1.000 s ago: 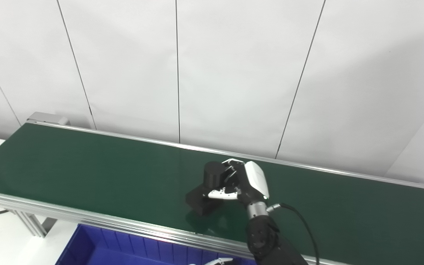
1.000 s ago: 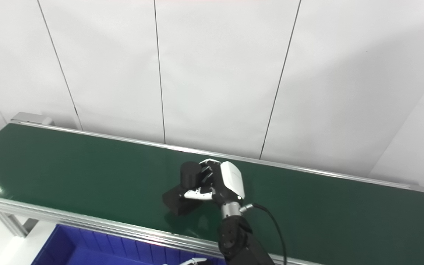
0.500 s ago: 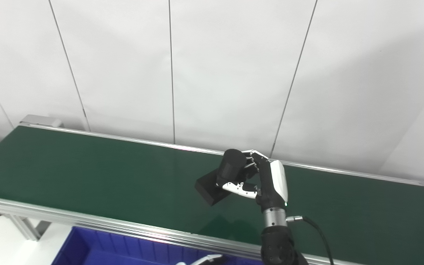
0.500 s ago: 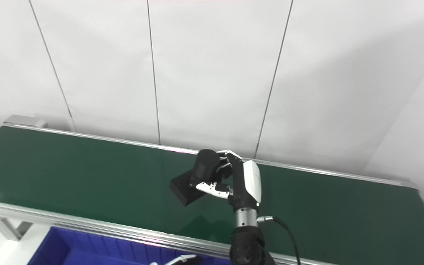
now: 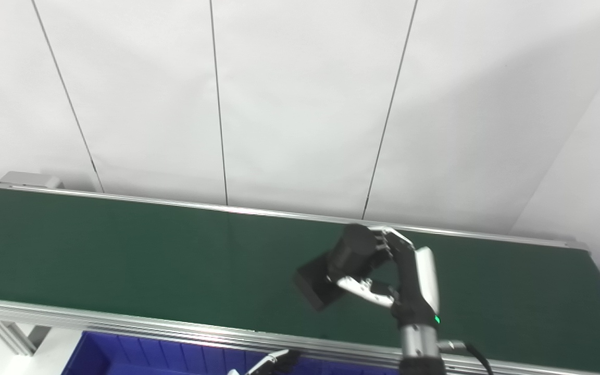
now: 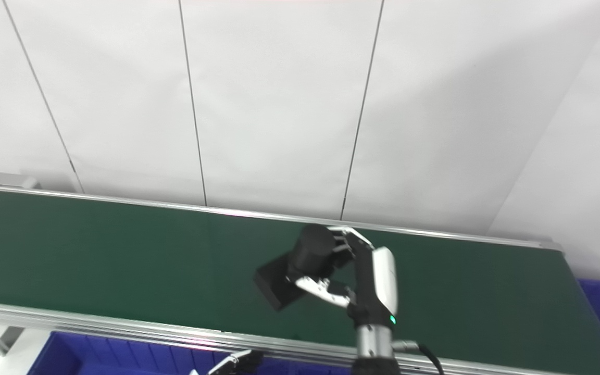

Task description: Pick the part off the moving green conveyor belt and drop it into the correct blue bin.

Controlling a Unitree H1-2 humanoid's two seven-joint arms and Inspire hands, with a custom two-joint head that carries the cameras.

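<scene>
While right hand (image 5: 404, 271) clamps black part (image 5: 339, 265) | left hand (image 5: 266, 362) cropped, grip unclear

A smooth green conveyor belt (image 5: 123, 250) with faint sheen is edged by brushed metal rails (image 5: 123, 325). The part (image 5: 339, 263) is matt black. The blue bin (image 5: 123, 359) looks like glossy plastic.

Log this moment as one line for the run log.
right hand: shut on black part, above green belt | left hand: low, state unclear | blue bin: front | drop: pending

Right robot hand (image 5: 401, 278) raised, fingers curled shut; left barely visible
</scene>
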